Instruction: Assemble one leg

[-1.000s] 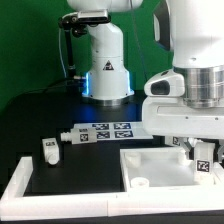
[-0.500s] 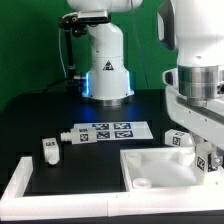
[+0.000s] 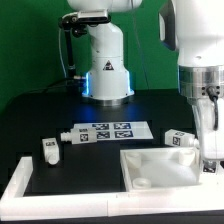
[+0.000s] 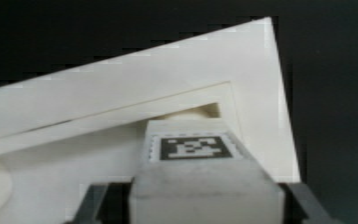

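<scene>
The robot's hand point(image 4: 197, 208) holds a small stubby white plastic leg point(image 4: 197, 165) with a black-and-white square tag on it. In the wrist view the two dark fingers point(image 4: 105, 204) press against the two sides of this leg, so the hand is closed tight on it with no gap. Right past the held leg lies the big square white panel with a raised rim point(image 4: 144, 95), and the leg's far end sits close to a corner of that panel. I cannot tell if the leg touches the panel. In the exterior view the hand point(image 3: 211, 160) hangs low at the exterior view's right, over the right side of the same white panel point(image 3: 165, 168) on the black table point(image 3: 40, 115). Just beside the hand, a second small white leg point(image 3: 179, 139) lies on the table. Far from the hand, a third small white leg point(image 3: 49, 150) stands alone. Between them lies the long flat white marker board point(image 3: 107, 131) with its square tags.
</scene>
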Robot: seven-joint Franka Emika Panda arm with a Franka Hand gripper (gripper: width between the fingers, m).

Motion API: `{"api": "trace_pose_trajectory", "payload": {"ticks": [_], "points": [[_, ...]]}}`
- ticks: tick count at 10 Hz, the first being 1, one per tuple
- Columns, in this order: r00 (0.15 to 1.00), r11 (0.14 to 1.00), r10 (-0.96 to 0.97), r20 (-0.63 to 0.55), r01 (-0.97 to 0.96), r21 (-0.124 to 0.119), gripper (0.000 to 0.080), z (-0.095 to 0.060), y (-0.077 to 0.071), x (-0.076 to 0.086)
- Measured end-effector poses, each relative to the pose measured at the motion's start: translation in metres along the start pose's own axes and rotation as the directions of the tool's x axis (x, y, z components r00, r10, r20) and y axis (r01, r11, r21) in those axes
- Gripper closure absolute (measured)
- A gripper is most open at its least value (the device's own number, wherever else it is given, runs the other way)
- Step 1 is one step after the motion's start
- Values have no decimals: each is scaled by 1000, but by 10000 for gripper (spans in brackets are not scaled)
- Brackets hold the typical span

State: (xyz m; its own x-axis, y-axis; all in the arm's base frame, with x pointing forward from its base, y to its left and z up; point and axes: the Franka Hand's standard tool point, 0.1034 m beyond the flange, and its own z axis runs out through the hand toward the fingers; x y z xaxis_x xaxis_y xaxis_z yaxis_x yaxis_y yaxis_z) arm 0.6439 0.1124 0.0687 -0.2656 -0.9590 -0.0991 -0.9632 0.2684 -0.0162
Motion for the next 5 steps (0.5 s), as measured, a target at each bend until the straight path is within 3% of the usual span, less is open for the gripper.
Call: {"api": "trace_pose_trajectory", "payload": {"ticks": [2,3,4,5], "points": [[1000,1000,-8,-1,8,2,514,0,0,0],[1000,1000,-19,-1,19,2,431,1,0,0],[997,997,-77,-2,77,2,205,0,0,0],[978,978,-210,-3,210,2,205,1,1,0]]}}
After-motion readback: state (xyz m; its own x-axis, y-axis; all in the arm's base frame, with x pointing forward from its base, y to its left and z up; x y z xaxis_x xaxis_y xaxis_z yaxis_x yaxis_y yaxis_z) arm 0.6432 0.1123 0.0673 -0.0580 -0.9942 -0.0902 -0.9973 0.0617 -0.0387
